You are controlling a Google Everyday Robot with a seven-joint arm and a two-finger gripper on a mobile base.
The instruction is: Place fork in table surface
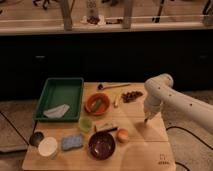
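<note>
While the gripper (146, 116) hangs point-down over the right side of the tabletop (135, 150), a thin sliver at its tip is probably the fork (146, 121) (near-vertical, directly below, just above the planks). I cannot tell the jaws' state.

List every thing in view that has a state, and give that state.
Tool: pointing down, tip at or just above the table, right side.
Tray: holds a white cloth.
Orange bowl: upright, something green inside.
Dark bowl: upright, looks empty.
Green cup: upright.
White cup: upright.
</note>
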